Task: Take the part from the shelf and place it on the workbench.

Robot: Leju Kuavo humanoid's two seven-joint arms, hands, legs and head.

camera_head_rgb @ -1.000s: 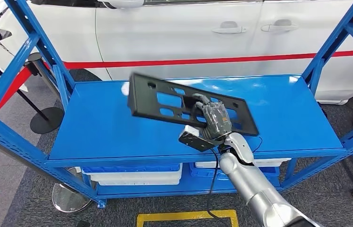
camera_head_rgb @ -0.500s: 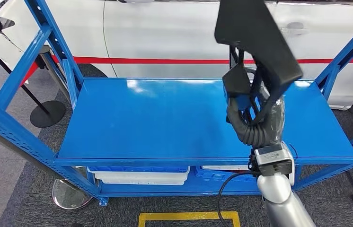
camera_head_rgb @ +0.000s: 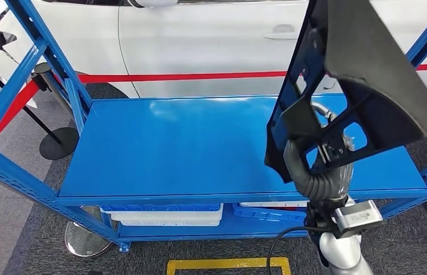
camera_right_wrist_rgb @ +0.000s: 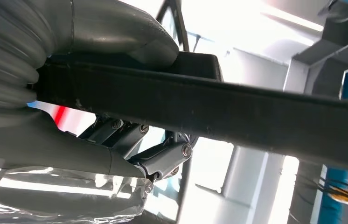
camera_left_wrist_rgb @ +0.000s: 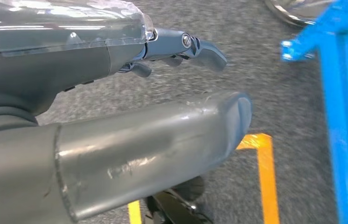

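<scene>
1. Part [camera_head_rgb: 366,86]: flat black plastic panel with cut-out slots, held in the air above the right end of the shelf [camera_head_rgb: 188,149], well clear of its top.
2. Long axis: runs steeply upward, from a lower end near the shelf's front edge to an upper end cut off by the top of the head view. The panel leans to the right; one broad plain face is turned toward the camera and the slotted portion lies on its left side.
3. Right wrist view: the part [camera_right_wrist_rgb: 219,105] crosses the picture as a thick dark bar seen edge-on.
4. Right hand [camera_head_rgb: 328,152]: clenched on the part's lower portion. Thumb [camera_right_wrist_rgb: 130,32] presses on one face; darker fingers [camera_right_wrist_rgb: 163,156] curl against the opposite face. Grip is tight, no gap visible between thumb and panel.
5. Right arm rises from the bottom edge of the head view, forearm near vertical, wrist just in front of the shelf's front edge.
6. Left hand [camera_left_wrist_rgb: 116,116]: hangs over grey carpet beside a blue shelf leg. Thumb extended, dark fingers [camera_left_wrist_rgb: 195,44] loosely bent, nothing between them; released.
7. Surroundings: white car [camera_head_rgb: 200,40] with a red stripe behind the shelf; white bins [camera_head_rgb: 165,213] on the lower level; yellow floor tape [camera_head_rgb: 225,263] at the front.
</scene>
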